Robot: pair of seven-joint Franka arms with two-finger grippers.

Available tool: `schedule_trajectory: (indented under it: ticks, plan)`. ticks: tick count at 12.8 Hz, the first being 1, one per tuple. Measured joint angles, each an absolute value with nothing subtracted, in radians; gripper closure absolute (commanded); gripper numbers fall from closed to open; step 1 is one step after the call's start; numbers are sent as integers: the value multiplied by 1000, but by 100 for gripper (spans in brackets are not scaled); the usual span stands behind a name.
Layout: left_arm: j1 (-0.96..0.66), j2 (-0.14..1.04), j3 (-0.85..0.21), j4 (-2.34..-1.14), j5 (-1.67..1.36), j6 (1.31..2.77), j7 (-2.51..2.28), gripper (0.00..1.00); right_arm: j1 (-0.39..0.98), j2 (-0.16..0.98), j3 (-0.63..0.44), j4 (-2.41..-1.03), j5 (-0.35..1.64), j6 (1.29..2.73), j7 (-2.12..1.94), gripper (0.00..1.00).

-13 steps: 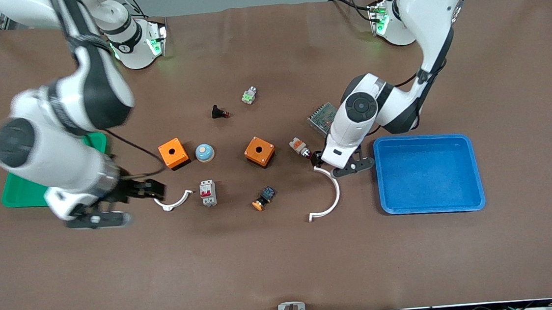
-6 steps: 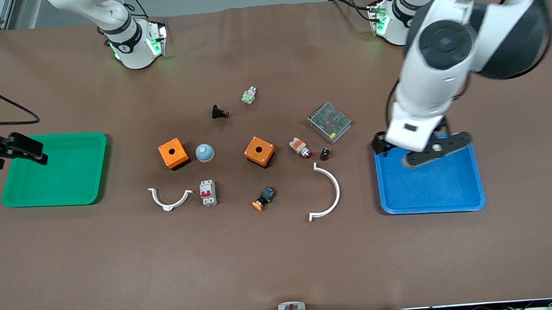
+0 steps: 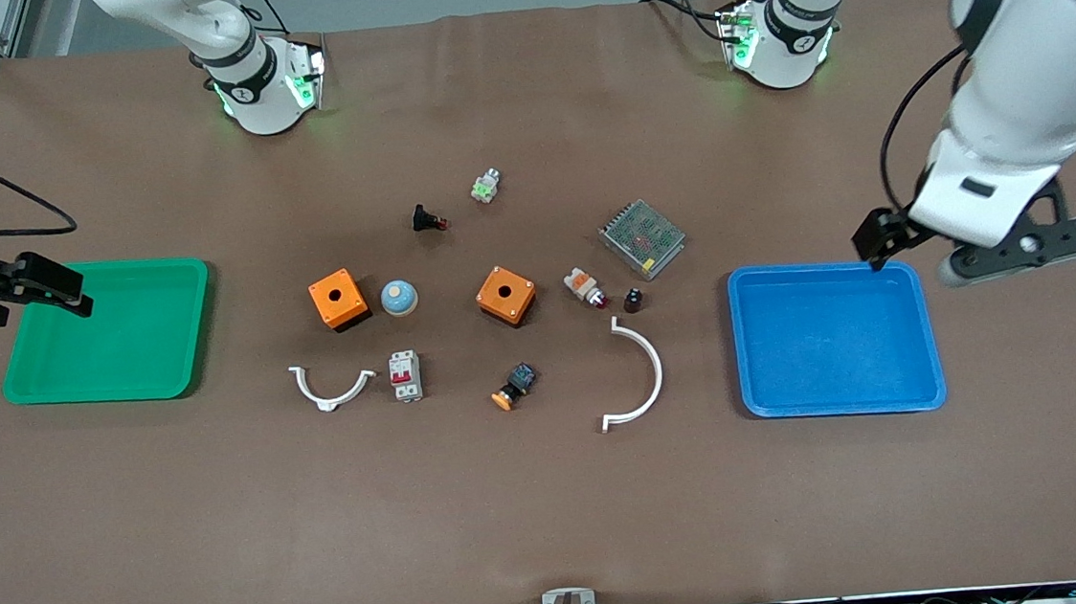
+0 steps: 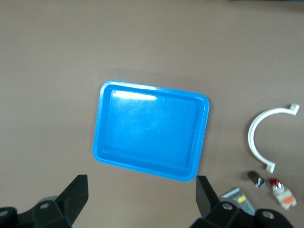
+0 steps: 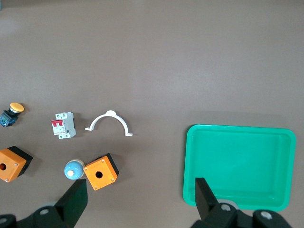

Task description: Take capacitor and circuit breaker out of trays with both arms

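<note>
Both trays sit empty: capacitor (image 3: pixel 633 299) mid-frame right of centre, circuit breaker (image 3: pixel 405 375) lower centre-left on the desk. Left gripper (image 3: pixel 975 244) and right gripper (image 3: pixel 14 290) hang with jaws wide, holding nothing. Both parts look light and rigid; pinch the breaker's flat sides.

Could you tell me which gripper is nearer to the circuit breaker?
Right. The right gripper hangs over the green tray's rim; the left gripper is up past the blue tray, much farther from the circuit breaker.
</note>
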State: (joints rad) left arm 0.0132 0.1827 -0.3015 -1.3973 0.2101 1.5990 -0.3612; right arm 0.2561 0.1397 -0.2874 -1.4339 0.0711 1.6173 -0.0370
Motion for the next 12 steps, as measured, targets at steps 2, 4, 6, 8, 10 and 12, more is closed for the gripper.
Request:
schedule_trajectory:
  ticks: [2,4,6,8,10,12]
  plan:
    - [31,137,-263,-1412,155,1550,-277,0,255,140,-288,-1434,71,1616,-37,0]
    - [29,88,-190,-1446,80,1517,-207,0,222,138,-255,-1434,71,1610,-37,0]
    - [25,43,-138,-1490,48,1505,-154,0,137,134,-166,-1431,71,1607,-37,0]
    - [20,1,-119,-1542,33,1504,-138,0,115,120,-142,-1429,71,1606,-37,0]
    - [-4,-30,-95,-1578,24,1504,-138,0,113,103,-139,-1433,70,1602,-37,0]
    - [-44,-61,-44,-1604,5,1504,-138,0,111,89,-139,-1453,70,1605,-37,0]
